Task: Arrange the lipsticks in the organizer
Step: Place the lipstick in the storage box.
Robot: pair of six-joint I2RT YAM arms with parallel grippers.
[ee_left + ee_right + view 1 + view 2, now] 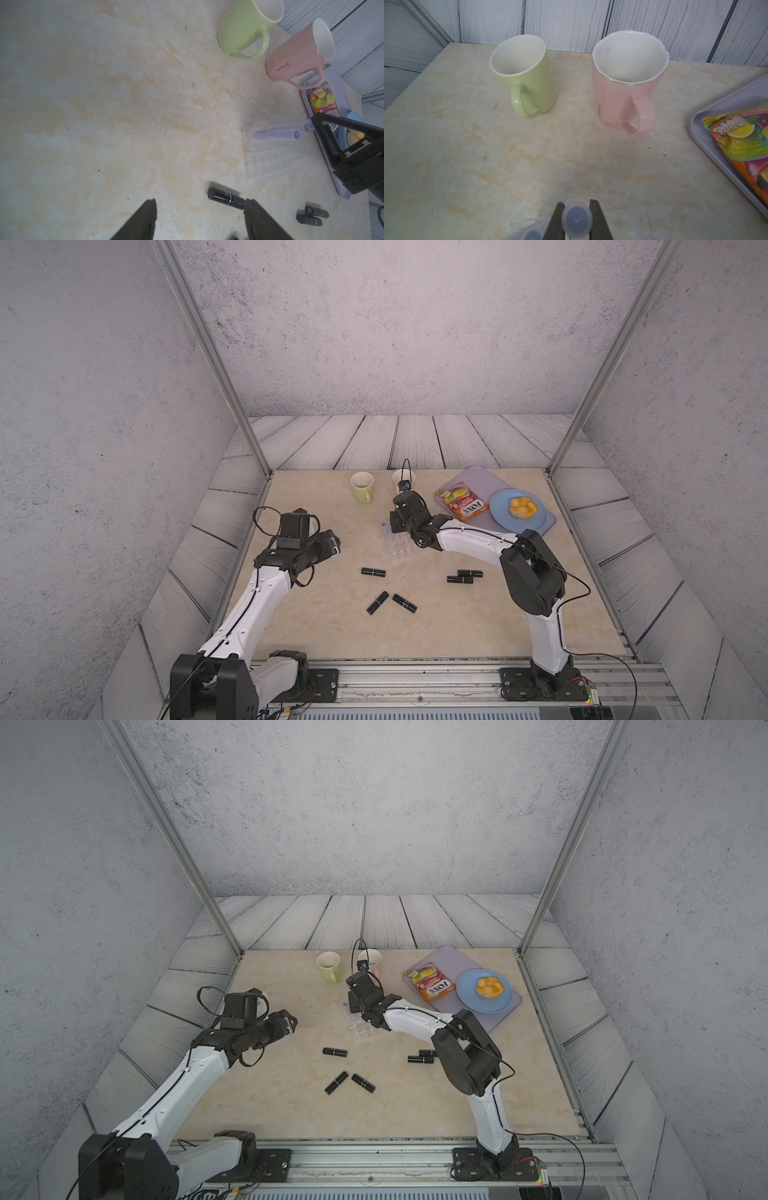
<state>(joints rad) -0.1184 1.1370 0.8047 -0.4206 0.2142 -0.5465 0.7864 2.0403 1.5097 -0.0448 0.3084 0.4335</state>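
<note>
The clear organizer [398, 546] stands mid-table under my right gripper [576, 218], which is shut on a pale lilac lipstick [576, 220] held upright over its cells. A second lilac lipstick [276, 134] stands in the organizer beside it. Several black lipsticks lie loose on the table in front of the organizer: one [373, 571] alone, two [464, 576] side by side, two [390, 602] in a V. My left gripper [200, 202] hovers open and empty over the left of the table, and the lone black lipstick [226, 198] lies well below it, to the right.
A green mug [362, 486] and a pink mug [627, 87] stand at the back. A lilac tray [478, 477] at the back right holds a snack packet [462, 502] and a blue plate [498, 506] with a bun [522, 507].
</note>
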